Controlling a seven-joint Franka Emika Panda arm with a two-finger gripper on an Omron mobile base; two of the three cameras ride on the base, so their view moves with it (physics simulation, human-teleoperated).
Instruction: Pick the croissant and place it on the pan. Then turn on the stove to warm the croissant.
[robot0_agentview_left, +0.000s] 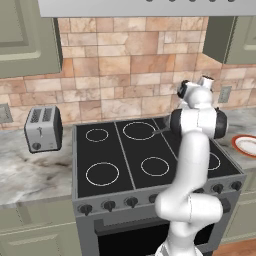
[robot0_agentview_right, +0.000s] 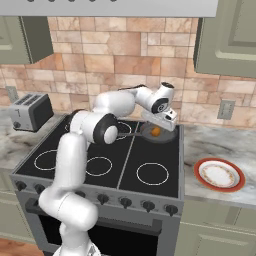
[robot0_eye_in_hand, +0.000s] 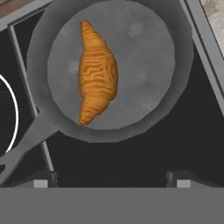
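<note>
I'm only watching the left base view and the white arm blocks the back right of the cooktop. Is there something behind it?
Observer: Yes, the pan sits on the stove at its back right, under the end effector.
Operator: Is anything in the pan?
Observer: The croissant lies flat inside it, apart from the fingertips.
Operator: And that sliver of plate at my right edge?
Observer: The whole plate shows from the right base view: white with a red-orange rim, on the counter beside the stove.
</note>
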